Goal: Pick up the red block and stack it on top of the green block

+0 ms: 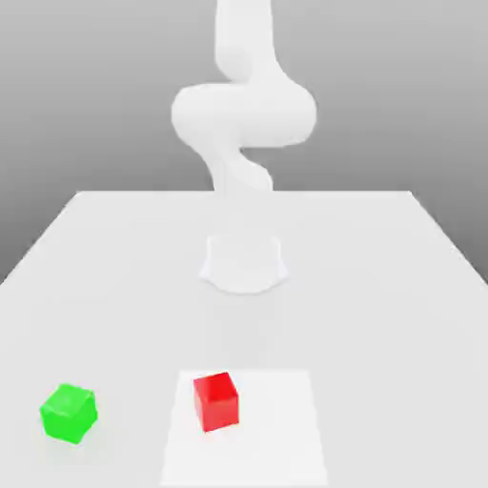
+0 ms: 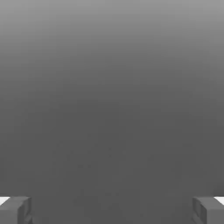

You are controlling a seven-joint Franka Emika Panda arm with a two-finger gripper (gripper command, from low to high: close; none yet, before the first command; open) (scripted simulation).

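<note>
The red block (image 1: 215, 400) sits on the white table near its front edge, on a slightly brighter square patch (image 1: 276, 429). To the exterior view's left of it, apart by a short gap, rests the green block (image 1: 69, 413), also near the front. In the hand view my gripper (image 2: 112, 210) is open, its two grey fingertips (image 2: 15, 210) standing wide apart with nothing between them against a plain grey background. The arm's white links (image 1: 243, 114) rise above the round base at the back of the table.
The arm's round white base (image 1: 244, 262) stands mid-table behind the blocks. The white table (image 1: 381, 286) spreads wide on both sides, its far edge running across behind the base.
</note>
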